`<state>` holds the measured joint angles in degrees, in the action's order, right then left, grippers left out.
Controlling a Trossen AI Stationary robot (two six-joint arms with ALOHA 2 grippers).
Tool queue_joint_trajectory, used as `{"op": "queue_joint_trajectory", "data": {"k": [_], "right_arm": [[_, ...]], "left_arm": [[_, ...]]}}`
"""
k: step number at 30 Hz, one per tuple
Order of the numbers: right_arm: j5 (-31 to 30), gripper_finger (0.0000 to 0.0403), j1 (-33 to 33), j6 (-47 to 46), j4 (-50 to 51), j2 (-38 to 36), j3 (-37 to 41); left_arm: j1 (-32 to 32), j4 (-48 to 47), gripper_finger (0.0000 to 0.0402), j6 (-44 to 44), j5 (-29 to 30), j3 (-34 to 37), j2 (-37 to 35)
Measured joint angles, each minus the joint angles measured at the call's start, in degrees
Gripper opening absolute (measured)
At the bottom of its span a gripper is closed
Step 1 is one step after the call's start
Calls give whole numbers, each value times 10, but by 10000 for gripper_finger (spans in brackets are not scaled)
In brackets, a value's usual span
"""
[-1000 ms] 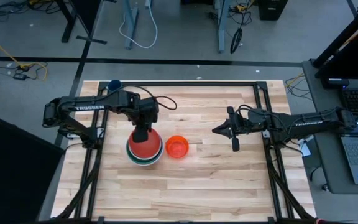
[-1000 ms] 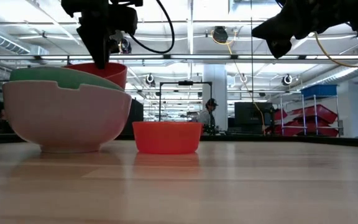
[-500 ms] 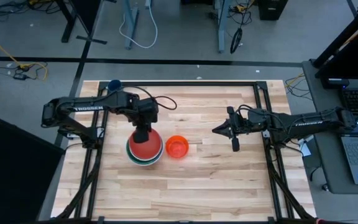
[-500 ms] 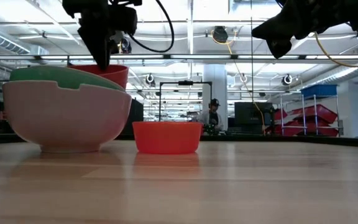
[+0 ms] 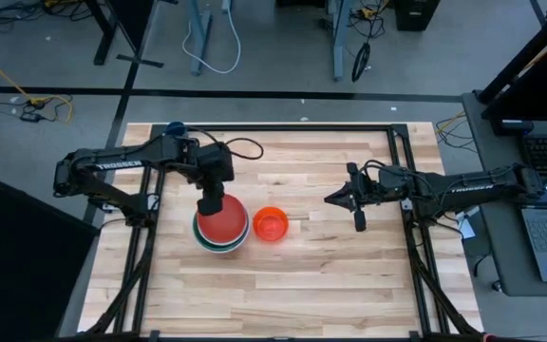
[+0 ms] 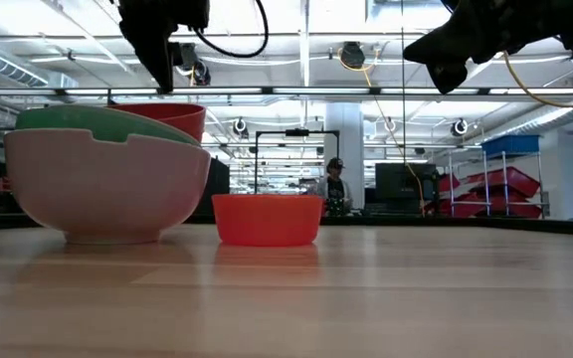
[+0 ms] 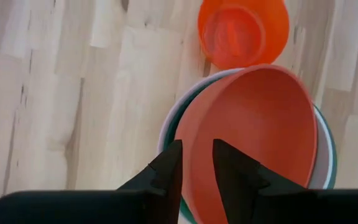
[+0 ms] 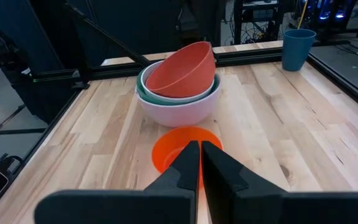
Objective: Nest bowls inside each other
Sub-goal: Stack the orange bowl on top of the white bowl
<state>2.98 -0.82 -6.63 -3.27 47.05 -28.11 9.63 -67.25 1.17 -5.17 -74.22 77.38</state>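
Observation:
A red bowl (image 5: 226, 223) lies tilted inside a green bowl (image 6: 78, 124), which sits in a large white bowl (image 6: 107, 189) on the table's left half. A small orange-red bowl (image 5: 271, 225) stands on the table just right of this stack. My left gripper (image 7: 196, 144) hangs a little above the red bowl's far-left rim (image 6: 157, 106); it is narrowly open and points down. My right gripper (image 5: 330, 199) hovers shut over the table's right half, pointing toward the bowls, with nothing in it.
A dark blue cup (image 8: 296, 48) stands at the table's far left corner. A black frame (image 5: 402, 190) runs round the wooden table top. Bare wood lies in front of the bowls and between the small bowl and my right gripper.
My left gripper has risen from the red bowl's rim, where its fingertips stood. The red bowl stays tilted in the stack.

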Motion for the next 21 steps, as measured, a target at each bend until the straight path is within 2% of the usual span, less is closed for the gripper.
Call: {"op": "queue_joint_trajectory", "data": {"k": [3,8,12,21], "right_arm": [[0,0,0,-1,0,0,0],[0,0,0,-2,0,0,0],[0,0,0,-2,0,0,0],[0,0,-4,-2,0,0,0]], "left_arm": [[0,-20,57,0,-2,0,2],[-8,-19,6,-4,-7,0,5],[-8,-13,3,-10,-8,5,5],[-8,30,0,-15,-9,67,5]]}}
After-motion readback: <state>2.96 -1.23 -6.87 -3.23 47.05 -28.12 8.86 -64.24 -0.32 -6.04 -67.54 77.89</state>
